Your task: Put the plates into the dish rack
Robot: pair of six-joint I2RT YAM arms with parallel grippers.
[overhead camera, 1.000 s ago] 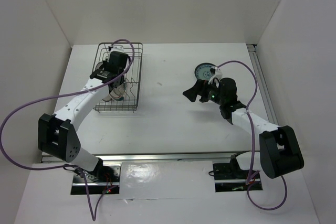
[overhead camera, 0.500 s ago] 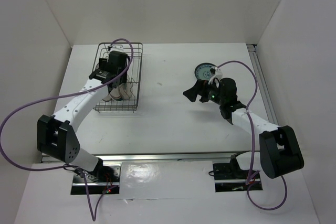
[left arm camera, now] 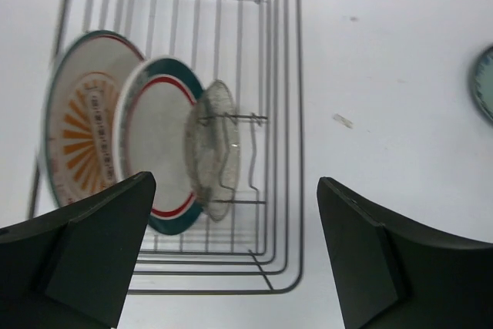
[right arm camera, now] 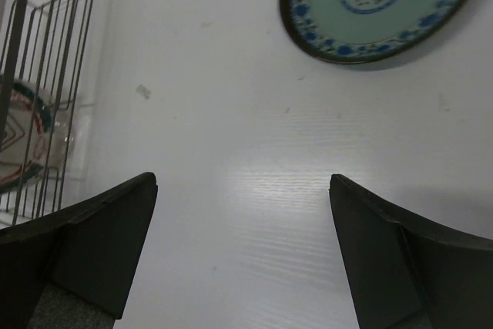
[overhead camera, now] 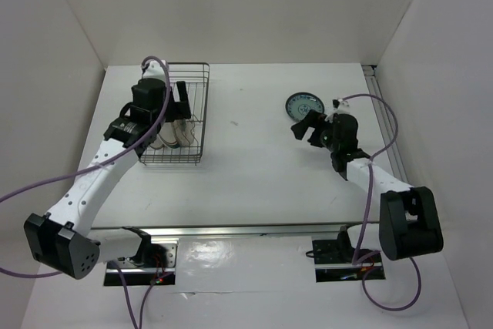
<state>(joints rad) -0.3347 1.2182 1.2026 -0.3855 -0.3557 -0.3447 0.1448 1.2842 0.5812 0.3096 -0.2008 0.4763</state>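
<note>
The dish rack [overhead camera: 172, 161] [left arm camera: 296, 98] stands at the table's back left. Three plates stand upright in its near half: orange sunburst [left arm camera: 75, 140], green-and-red rimmed [left arm camera: 156, 156] and translucent grey [left arm camera: 216, 152]. My left gripper [overhead camera: 171, 108] [left arm camera: 235, 182] hovers above them, open, with nothing between its fingers. The dark teal patterned plate [overhead camera: 303, 103] [right arm camera: 376, 1] [left arm camera: 485, 86] lies flat on the table at the back right. Just in front of it my right gripper [overhead camera: 304, 126] [right arm camera: 243, 182] is open and holds nothing.
White walls enclose the table on three sides. A metal rail [overhead camera: 389, 132] runs along the right edge. The far half of the rack [left arm camera: 200, 5] holds no plates. Purple cables loop from both arms.
My left gripper opened, let go of the translucent grey plate in the rack, and lifted up and back. My right gripper moved right, closer to the teal plate.
</note>
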